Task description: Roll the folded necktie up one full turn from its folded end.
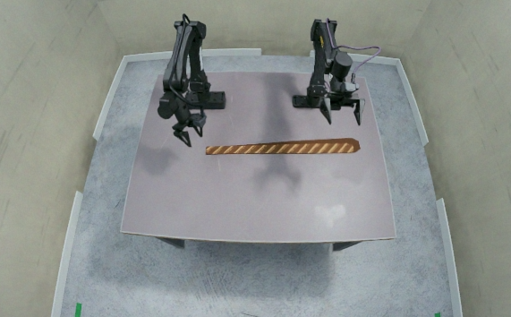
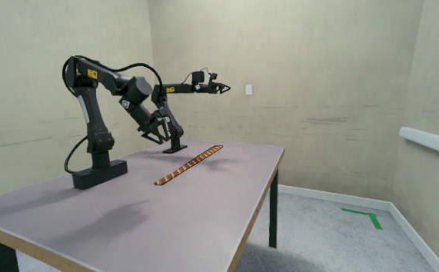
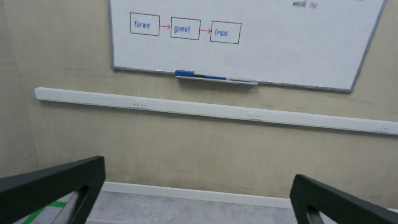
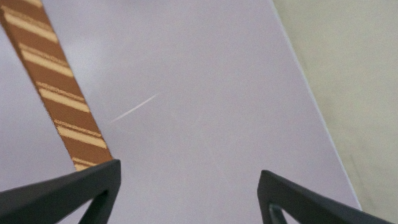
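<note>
The brown striped necktie (image 1: pixel 283 148) (image 2: pixel 189 165) (image 4: pixel 65 95) lies flat and unrolled on the table, its narrow square end at the left in the top view, its wide end at the right with a darker layer edge showing. My right gripper (image 1: pixel 196 141) (image 2: pixel 164 141) (image 4: pixel 190 175) is partly open and empty, tilted down above the table just beyond the narrow end. In the right wrist view one finger covers that end's tip. My left gripper (image 1: pixel 344 124) (image 2: pixel 227 89) (image 3: pixel 199 176) is wide open and empty, held high and level near its own base, pointing across the table.
The grey-pink table (image 1: pixel 242 201) (image 2: pixel 193 215) carries both arm bases along its back edge in the top view: the right arm's base (image 1: pixel 217 100) (image 2: pixel 101 174) and the left arm's base (image 1: pixel 301 102). Table surface extends in front of the tie and beyond both its ends.
</note>
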### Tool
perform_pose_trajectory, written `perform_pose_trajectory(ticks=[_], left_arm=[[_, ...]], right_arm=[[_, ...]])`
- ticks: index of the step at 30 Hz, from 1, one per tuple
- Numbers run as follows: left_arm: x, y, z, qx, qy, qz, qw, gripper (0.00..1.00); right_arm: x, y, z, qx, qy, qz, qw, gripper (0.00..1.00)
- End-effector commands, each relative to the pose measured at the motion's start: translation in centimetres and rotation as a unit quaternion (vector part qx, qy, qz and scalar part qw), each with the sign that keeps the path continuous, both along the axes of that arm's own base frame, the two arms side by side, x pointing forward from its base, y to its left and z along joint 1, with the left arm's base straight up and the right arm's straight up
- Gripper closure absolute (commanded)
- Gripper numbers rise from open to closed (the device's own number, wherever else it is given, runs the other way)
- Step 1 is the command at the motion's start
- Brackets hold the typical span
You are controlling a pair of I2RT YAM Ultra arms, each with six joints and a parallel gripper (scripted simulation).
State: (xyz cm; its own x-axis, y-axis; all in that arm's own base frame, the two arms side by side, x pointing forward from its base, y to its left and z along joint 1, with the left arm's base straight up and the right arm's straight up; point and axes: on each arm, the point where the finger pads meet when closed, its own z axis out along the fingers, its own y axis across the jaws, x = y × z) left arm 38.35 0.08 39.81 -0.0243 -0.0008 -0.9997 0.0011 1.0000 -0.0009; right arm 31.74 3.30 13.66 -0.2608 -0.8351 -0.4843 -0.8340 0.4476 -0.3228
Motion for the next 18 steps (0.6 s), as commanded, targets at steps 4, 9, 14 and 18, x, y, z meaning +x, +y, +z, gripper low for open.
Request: perform_pose_trajectory(ticks=[4,9,14,18], left_arm=[[0.0,0.0,0.8,0.0,0.0,0.0,1.0,0.0],[0.0,0.0,0.8,0.0,0.0,0.0,1.0,0.0],[0.0,0.0,0.8,0.0,0.0,0.0,1.0,0.0],[0.0,0.0,0.8,0.0,0.0,0.0,1.0,0.0]], right_arm=[[-2.0,0.3,-3.8,-0.066,0.064,0.063,0.994,0.29],[-2.8,0.7,-6.7,-0.11,0.105,0.107,0.983,0.31],[-3.5,1.0,-9.3,-0.148,0.14,0.146,0.968,0.34],[-4.0,1.2,-11.1,-0.173,0.164,0.172,0.956,0.35]])
